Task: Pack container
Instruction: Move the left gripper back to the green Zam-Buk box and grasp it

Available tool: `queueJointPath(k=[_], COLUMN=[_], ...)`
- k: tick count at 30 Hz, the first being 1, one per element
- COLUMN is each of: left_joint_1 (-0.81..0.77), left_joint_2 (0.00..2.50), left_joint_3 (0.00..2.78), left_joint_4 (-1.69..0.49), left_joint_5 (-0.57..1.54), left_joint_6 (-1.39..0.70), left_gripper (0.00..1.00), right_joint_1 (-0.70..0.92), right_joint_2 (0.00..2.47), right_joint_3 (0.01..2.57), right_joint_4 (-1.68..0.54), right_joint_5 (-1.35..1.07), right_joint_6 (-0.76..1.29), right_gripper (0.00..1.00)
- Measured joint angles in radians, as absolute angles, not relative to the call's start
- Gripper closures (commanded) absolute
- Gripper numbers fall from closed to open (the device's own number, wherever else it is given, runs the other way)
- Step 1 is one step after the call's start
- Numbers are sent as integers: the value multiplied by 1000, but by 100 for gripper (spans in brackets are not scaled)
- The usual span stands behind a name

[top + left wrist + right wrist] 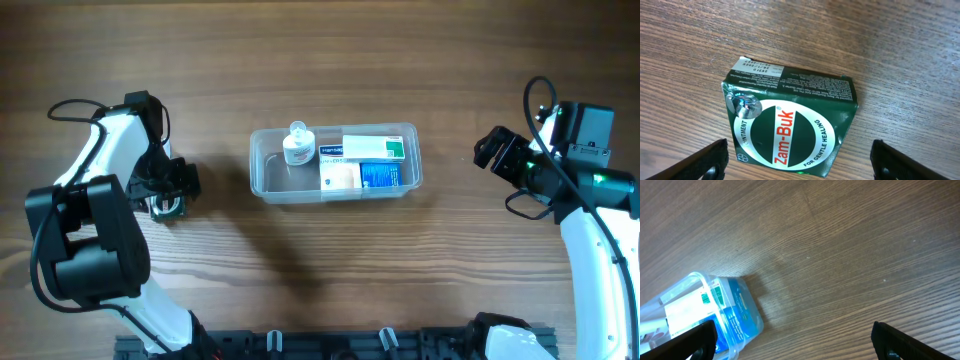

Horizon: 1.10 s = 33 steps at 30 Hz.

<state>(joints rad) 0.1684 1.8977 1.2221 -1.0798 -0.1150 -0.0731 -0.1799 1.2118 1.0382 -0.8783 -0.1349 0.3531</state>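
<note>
The clear plastic container (263, 180) sits at the table's centre and holds a small white bottle (297, 148), a green-and-white box (375, 148) and a blue box (378, 176). Its corner (747, 322) shows at the lower left of the right wrist view. A green Zam-Buk box (792, 120) lies flat on the wood, and my left gripper (799, 165) hangs open just above it, fingers wide on either side and not touching it. In the overhead view that box (168, 206) peeks out under the left gripper (175, 190). My right gripper (490, 150) is open and empty, right of the container.
Both arm bases stand at the table's front edge, the left (90, 250) and the right (600, 250). Bare wood surrounds the container on all sides.
</note>
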Motion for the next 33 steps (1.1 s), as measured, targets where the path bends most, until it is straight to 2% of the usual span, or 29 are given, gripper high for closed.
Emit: queueJointPath(k=[6, 12, 17, 29, 33], left_joint_1=[168, 186, 228, 244, 244], left_joint_2=[1898, 1898, 1898, 1898, 1898], left_joint_3=[1214, 1207, 1207, 1205, 1205], left_joint_4=[-1034, -1023, -1024, -997, -993], left_joint_5=[-138, -153, -160, -121, -115], left_joint_6=[-92, -109, -126, -101, -97], left_gripper=[3, 9, 4, 13, 13], right_joint_1=[-180, -180, -180, -180, -180], right_joint_2=[1212, 1212, 1212, 1212, 1212], right_joint_3=[1038, 1038, 1038, 1038, 1038], right_joint_4=[-878, -878, -878, -878, -878], right_joint_5=[-135, -135, -135, -135, -135], right_joint_6=[353, 353, 353, 353, 353], right_gripper=[0, 0, 0, 0, 0])
